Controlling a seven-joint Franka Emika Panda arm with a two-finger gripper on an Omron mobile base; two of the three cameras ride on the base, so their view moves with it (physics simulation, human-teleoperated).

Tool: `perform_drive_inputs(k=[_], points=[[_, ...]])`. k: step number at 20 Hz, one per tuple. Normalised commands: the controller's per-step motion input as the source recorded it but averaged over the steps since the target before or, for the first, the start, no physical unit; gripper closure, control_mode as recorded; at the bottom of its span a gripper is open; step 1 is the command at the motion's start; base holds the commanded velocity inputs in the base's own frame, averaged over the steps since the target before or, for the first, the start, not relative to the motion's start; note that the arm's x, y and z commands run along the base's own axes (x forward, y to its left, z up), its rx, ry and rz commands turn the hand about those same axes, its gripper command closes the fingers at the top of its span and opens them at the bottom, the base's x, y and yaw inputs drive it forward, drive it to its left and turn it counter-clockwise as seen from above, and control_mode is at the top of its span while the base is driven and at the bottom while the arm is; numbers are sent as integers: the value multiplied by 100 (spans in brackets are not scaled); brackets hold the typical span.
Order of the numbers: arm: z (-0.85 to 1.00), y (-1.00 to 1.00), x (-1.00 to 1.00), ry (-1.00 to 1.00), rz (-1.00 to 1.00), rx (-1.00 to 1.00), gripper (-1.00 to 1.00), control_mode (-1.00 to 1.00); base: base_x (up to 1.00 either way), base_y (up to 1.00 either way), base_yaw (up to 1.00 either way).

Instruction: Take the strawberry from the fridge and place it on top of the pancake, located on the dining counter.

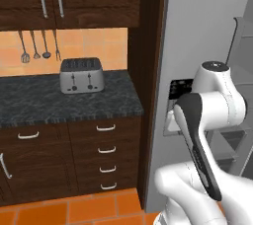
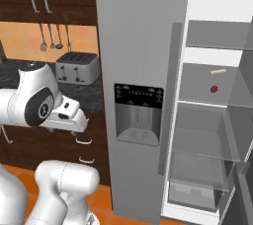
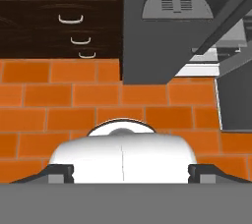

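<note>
The strawberry (image 2: 214,89), tiny and red, lies on a middle shelf inside the grey fridge (image 2: 141,36), whose right door stands open. A thin yellow stick (image 2: 218,71) lies on the same shelf, further back. My gripper (image 2: 73,129) hangs far to the left of the fridge opening, in front of the wall drawers, and points down at the floor. In the hand view its fingertips (image 3: 59,173) stand wide apart and my gripper (image 3: 130,174) is open with nothing between them. The pancake and the dining counter are out of view.
The fridge's left door (image 1: 207,26) with the black dispenser panel (image 2: 138,98) is shut. A silver toaster (image 1: 81,75) stands on the dark wall counter (image 1: 44,103), above dark drawers (image 1: 106,150). Orange tile floor (image 3: 59,95) lies below the hand.
</note>
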Motion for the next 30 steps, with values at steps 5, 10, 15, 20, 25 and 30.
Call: perform_drive_inputs(k=[5,10,15,20,25,30], points=[[0,0,0,0,0,0,-100,100,0,-1,0],[0,0,0,0,0,0,-100,100,0,0,0],[0,0,0,0,0,0,-100,100,0,-23,0],[0,0,0,0,0,0,-100,100,0,-60,0],[0,0,0,0,0,0,-100,100,0,-60,0],[0,0,0,0,0,0,-100,100,0,-65,0]])
